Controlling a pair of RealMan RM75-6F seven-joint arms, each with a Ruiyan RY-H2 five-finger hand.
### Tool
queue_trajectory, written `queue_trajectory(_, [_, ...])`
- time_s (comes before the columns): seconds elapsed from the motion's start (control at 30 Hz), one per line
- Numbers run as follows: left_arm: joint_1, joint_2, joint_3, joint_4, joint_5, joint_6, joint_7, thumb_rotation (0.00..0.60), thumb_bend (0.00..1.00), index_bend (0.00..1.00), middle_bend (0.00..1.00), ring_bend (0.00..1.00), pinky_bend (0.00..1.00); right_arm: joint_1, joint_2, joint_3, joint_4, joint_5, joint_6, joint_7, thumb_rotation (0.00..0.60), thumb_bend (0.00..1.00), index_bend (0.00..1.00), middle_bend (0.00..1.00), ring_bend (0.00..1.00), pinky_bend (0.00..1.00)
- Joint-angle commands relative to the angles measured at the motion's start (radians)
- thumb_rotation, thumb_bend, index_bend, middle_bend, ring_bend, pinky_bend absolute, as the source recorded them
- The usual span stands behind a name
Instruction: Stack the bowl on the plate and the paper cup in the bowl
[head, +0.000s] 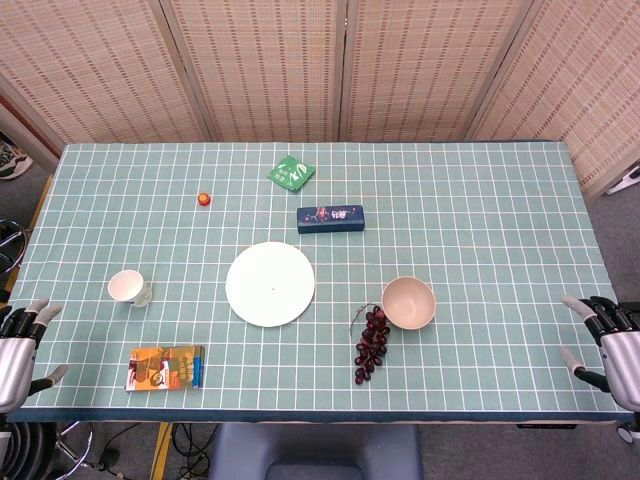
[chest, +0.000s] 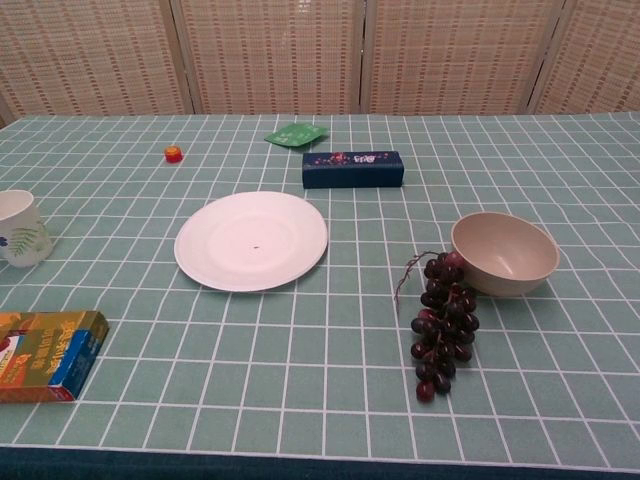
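Observation:
A white plate (head: 270, 283) (chest: 251, 240) lies flat near the middle of the table. To its right stands a beige bowl (head: 409, 302) (chest: 504, 253), upright and holding nothing. A white paper cup (head: 128, 288) (chest: 20, 229) with a green leaf print stands upright to the plate's left. My left hand (head: 20, 348) hovers at the table's front left corner, fingers apart, holding nothing. At the front right edge my right hand (head: 608, 345) is likewise spread and holds nothing. Neither hand shows in the chest view.
A bunch of dark grapes (head: 372, 344) (chest: 441, 328) lies against the bowl's near left side. A dark blue box (head: 330, 219) (chest: 353, 169) sits behind the plate, a green packet (head: 291, 172) farther back, a small red-orange object (head: 204, 199) at back left, a colourful box (head: 165, 367) front left.

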Motion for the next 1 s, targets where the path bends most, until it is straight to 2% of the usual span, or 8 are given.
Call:
queue_trajectory(0.03, [-0.001,0.000,0.000,0.000,0.002,0.000,0.000,0.600,0.00,0.20,0.17,0.18,0.13,0.000,0.000,0.000,-0.001,-0.002,0.001,-0.001,0.600,0.26,0.21,0.27,0.17,0.28])
queue_trajectory(0.57, [0.004,0.003,0.004,0.007,0.014,0.006,-0.020,0.600,0.00,0.20,0.17,0.18,0.13,0.019,0.020,0.009,-0.016,-0.029,-0.006,-0.023,0.600,0.26,0.21,0.27,0.17,0.28])
queue_trajectory(0.67, [0.004,0.004,0.006,0.010,0.015,0.005,-0.024,0.600,0.00,0.20,0.17,0.18,0.13,0.040,0.031,0.015,-0.028,-0.042,-0.023,-0.042,0.600,0.26,0.21,0.27,0.22,0.30])
queue_trajectory(0.77, [0.006,0.004,0.007,0.012,0.018,0.007,-0.029,0.600,0.00,0.20,0.17,0.18,0.13,0.064,0.041,0.021,-0.041,-0.057,-0.046,-0.066,0.600,0.26,0.21,0.31,0.30,0.39])
queue_trajectory(0.83, [0.007,0.004,0.007,0.013,0.019,0.010,-0.031,0.600,0.00,0.20,0.17,0.18,0.13,0.087,0.048,0.024,-0.048,-0.062,-0.076,-0.083,0.600,0.26,0.21,0.36,0.38,0.49])
queue_trajectory(0.93, [0.009,0.005,0.007,0.013,0.021,0.012,-0.033,0.600,0.00,0.20,0.17,0.18,0.13,0.123,0.057,0.024,-0.060,-0.072,-0.132,-0.110,0.600,0.26,0.21,0.49,0.53,0.67])
queue_trajectory(1.0, [0.009,0.006,0.008,0.012,0.023,0.013,-0.034,0.600,0.00,0.20,0.17,0.18,0.13,0.146,0.059,0.021,-0.065,-0.078,-0.170,-0.118,0.600,0.26,0.21,0.59,0.60,0.73])
